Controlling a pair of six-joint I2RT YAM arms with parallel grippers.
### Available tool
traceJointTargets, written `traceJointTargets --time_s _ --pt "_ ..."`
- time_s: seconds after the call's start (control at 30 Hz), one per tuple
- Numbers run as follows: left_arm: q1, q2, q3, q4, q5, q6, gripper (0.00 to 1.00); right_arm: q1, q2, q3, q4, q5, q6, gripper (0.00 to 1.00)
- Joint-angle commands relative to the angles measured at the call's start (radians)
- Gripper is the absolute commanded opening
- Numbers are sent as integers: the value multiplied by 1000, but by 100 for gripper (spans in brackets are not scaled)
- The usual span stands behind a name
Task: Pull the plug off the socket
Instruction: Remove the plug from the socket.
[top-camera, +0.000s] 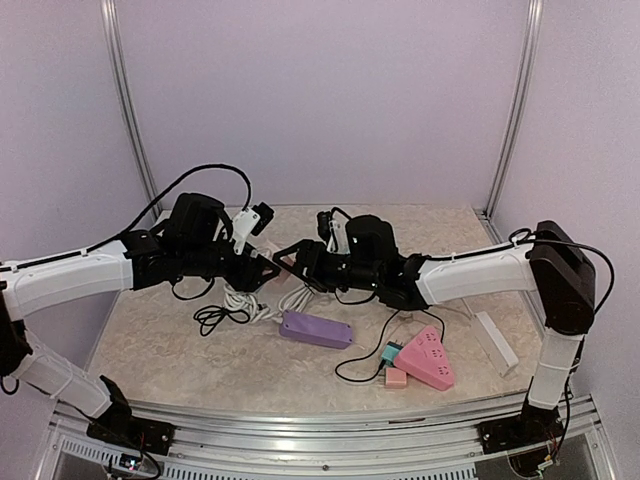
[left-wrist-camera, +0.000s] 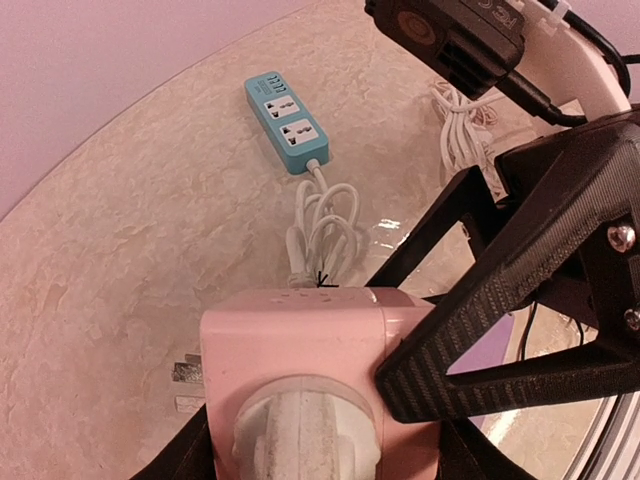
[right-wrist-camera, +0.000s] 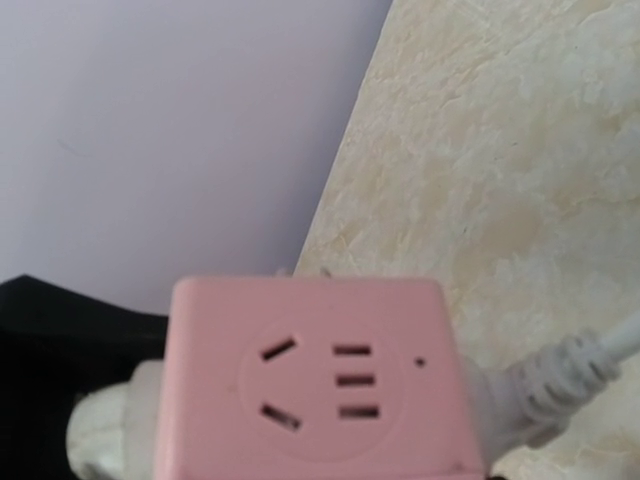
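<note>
1. The two arms meet over the middle of the table (top-camera: 150, 350), with the left gripper (top-camera: 265, 268) and the right gripper (top-camera: 288, 258) nose to nose.
2. Between them, lifted off the tabletop, sits the pink socket cube (left-wrist-camera: 300, 340).
3. The white plug (left-wrist-camera: 300, 430) is seated in one face of the cube, not pulled free.
4. The right claw looks pinched on the cube: one ribbed black finger (left-wrist-camera: 480, 330) lies flat against its side, and the other runs behind it.
5. Only dark edges of the left claw show, flanking the cube and plug, so I cannot tell whether it is spread or clamped.
6. Beyond the cube, a blue power strip (left-wrist-camera: 288, 120) lies flat with its white cable bundle (left-wrist-camera: 320, 230) coiled just beside it.
7. Nearer the arm bases lie a purple power strip (top-camera: 316, 329) and a pink triangular strip (top-camera: 427, 357), well apart.
</note>
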Motion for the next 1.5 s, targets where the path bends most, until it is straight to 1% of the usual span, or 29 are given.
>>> traceJointTargets --time_s 0.0,0.03,0.1,0.13,0.17,0.23,0.27,0.33,0.37,0.5,0.6,0.67,0.73,0.8,0.87,1.0,1.07,1.13,1.23,1.3,1.33,1.4,1.47 --pt "-22 -71 -7 168 127 15 0 -7 22 4 58 9 33 24" --pt "-22 -76 -8 168 122 16 2 -6 16 -1 58 14 34 19" --pt "-21 -78 -2 158 107 16 13 -9 2 -17 61 32 34 7" --pt "-20 -78 2 154 107 15 22 -9 -8 -25 63 43 33 0" --pt "-20 -78 3 153 113 14 35 -9 -18 -34 61 57 30 0" --pt "-17 -83 0 161 138 9 66 -10 -49 -60 56 95 14 0" --pt "-15 -89 -1 164 152 7 78 -10 -67 -74 46 121 3 0" --pt "-10 -100 -4 169 180 8 96 -10 -103 -102 20 167 -27 0" --pt "-6 -105 -5 172 194 8 98 -10 -123 -115 5 200 -42 0" --pt "16 -137 -13 185 262 16 99 -10 -185 -139 -67 290 -107 0" --pt "58 -148 -15 200 296 -13 99 -10 -218 -135 -121 328 -159 0" --pt "93 -126 8 182 326 -38 99 -9 -236 -130 -160 350 -192 0" --pt "120 -82 47 130 353 -48 98 -8 -254 -124 -189 371 -218 0" --pt "125 -37 84 84 373 -46 93 -9 -267 -118 -211 383 -240 0" --pt "124 10 111 58 395 -48 86 -6 -275 -110 -234 388 -259 0" --pt "124 52 118 57 444 -50 77 -3 -282 -94 -268 404 -290 0" --pt "121 76 128 41 440 -50 74 0 -282 -84 -276 413 -302 0" --pt "107 100 143 20 432 -50 73 7 -277 -74 -285 425 -313 0" --pt "74 140 158 -8 384 -51 77 11 -271 -61 -292 432 -320 0" --pt "57 166 168 -28 348 -50 77 14 -267 -55 -293 431 -323 0" --pt "51 176 173 -37 336 -50 75 17 -264 -51 -294 431 -323 0" --pt "43 196 184 -48 324 -50 67 19 -261 -48 -293 429 -323 0" --pt "42 213 193 -60 311 -50 61 22 -259 -44 -293 426 -323 0"
